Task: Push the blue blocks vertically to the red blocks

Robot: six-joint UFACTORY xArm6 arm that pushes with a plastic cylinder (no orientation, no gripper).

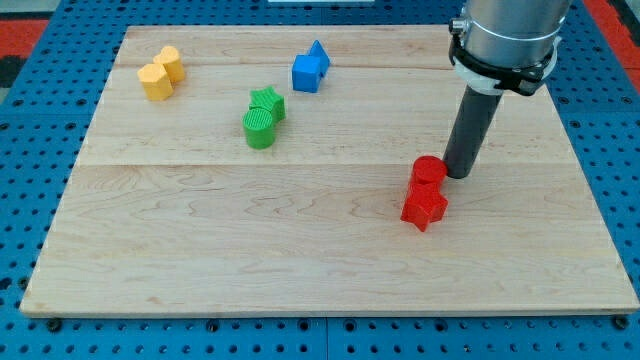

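Two blue blocks sit touching near the view's top centre: a blue cube point(306, 73) with a smaller blue block point(319, 52) behind it. Two red blocks sit touching at the view's right centre: a red cylinder point(428, 171) above a red star-shaped block point(424, 207). My tip point(458, 175) rests on the wooden board just right of the red cylinder, touching or nearly touching it. The blue blocks lie far to the upper left of my tip.
A green star block point(268, 102) and a green cylinder point(259, 129) sit left of centre. Two yellow blocks point(160, 74) sit at the top left. The wooden board point(200, 250) lies on a blue pegboard.
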